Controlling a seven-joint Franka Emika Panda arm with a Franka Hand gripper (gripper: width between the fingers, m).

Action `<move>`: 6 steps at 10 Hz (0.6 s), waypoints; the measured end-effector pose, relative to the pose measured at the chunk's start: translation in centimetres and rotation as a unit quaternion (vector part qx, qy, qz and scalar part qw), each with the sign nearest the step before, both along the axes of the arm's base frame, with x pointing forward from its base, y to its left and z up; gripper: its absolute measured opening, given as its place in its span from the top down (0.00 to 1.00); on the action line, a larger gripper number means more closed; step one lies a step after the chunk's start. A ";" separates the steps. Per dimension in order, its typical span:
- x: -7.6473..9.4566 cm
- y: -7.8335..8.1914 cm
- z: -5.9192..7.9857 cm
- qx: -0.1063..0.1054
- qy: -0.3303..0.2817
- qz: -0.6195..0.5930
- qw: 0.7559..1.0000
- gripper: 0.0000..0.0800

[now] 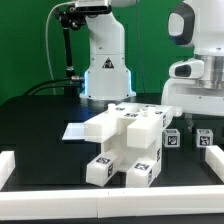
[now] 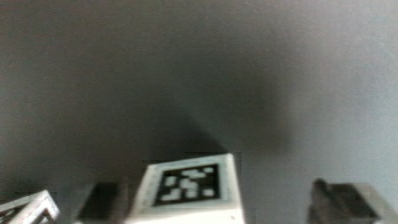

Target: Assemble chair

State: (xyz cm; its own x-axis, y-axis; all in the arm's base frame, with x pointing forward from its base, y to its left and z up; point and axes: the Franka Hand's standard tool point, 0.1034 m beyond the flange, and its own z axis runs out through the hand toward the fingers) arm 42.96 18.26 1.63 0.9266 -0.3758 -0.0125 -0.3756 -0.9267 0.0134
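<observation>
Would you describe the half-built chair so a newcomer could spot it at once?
On the black table, look in front of the robot's white base. The chair is the biggest white cluster, unlike the small loose tagged pieces beside it.

The table has a matte black surface; in the wrist view it appears as a blurred dark grey field. The marker board lies flat on the surface, toward the exterior view's left; its tags cannot be made out. One white border rail lies at the surface's edge on the exterior view's left, and a second rail lies at the opposite edge. A green backdrop stands behind the far edge, with a black upright stand in front of it.
</observation>
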 end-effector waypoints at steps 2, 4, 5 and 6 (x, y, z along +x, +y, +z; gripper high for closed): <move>0.0 0.0 0.0 0.000 0.000 0.000 1.000 0.65; 0.0 0.0 0.0 0.000 0.000 0.000 1.000 0.65; 0.0 0.0 0.0 0.000 0.000 0.000 1.000 0.65; 0.0 0.0 0.0 0.000 0.000 0.000 1.000 0.65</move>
